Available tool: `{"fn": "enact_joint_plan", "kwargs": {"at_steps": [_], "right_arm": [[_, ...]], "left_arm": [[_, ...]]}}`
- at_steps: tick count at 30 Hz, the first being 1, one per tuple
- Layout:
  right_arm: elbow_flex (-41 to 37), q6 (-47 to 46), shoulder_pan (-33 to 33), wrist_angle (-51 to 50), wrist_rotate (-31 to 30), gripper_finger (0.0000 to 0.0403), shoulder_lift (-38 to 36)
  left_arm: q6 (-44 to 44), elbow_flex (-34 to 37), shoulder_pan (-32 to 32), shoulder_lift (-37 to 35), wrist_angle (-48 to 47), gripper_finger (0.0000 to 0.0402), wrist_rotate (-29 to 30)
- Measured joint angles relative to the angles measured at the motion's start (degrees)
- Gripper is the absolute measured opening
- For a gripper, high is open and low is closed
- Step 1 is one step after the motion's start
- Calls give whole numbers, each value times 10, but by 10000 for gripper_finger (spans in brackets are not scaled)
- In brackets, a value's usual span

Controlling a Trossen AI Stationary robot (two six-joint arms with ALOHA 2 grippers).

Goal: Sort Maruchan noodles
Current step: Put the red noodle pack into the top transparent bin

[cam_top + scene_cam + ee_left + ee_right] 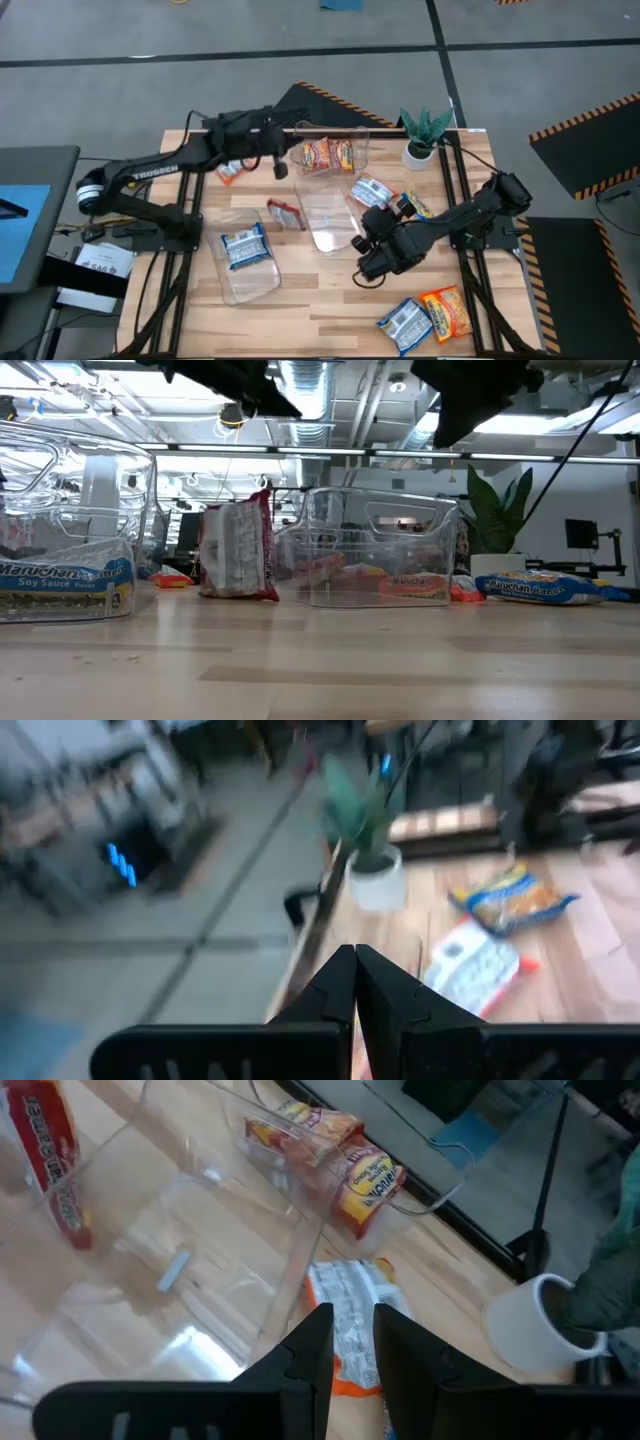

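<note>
Two Maruchan packets, a blue-and-white one (404,323) and an orange one (447,309), lie at the table's near right corner. Farther in, another blue-and-white packet (243,247) sits inside the near left clear bin (262,284). The right gripper (372,224) hangs just to the right of the empty middle bin (318,205), fingers slightly parted and holding nothing. A red-and-white packet (284,212) lies between those bins. At the far edge, the left gripper (279,163), fingers pressed together, hovers beside the bin (362,141) holding two orange packets (329,153).
</note>
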State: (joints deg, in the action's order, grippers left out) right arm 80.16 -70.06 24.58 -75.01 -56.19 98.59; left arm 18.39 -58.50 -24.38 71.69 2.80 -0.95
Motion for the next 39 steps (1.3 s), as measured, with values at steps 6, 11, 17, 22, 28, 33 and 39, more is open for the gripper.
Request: {"fn": "enact_joint_plan", "kwargs": {"at_steps": [6, 11, 17, 22, 28, 33, 39], "right_arm": [[-40, 24, -4, 32, -6, 99, 0], [-67, 24, -7, 36, 4, 99, 0], [-67, 26, -19, 56, 5, 99, 0], [-67, 27, -26, 70, 6, 99, 0], [-67, 30, -26, 76, 8, 99, 0], [-67, 33, -26, 78, 8, 99, 0], [-67, 44, -26, 84, 8, 99, 0]], "left_arm": [[-15, -61, -21, 11, -216, 0, -83], [-21, -68, 11, -7, -369, 0, -173], [-13, -53, 66, -3, -431, 34, -81], [-9, -41, 75, 22, -437, 107, -89], [70, -40, 77, 103, -453, 191, -53], [146, -40, 77, 162, -433, 220, -14], [212, -40, 77, 176, -412, 220, 32]]}}
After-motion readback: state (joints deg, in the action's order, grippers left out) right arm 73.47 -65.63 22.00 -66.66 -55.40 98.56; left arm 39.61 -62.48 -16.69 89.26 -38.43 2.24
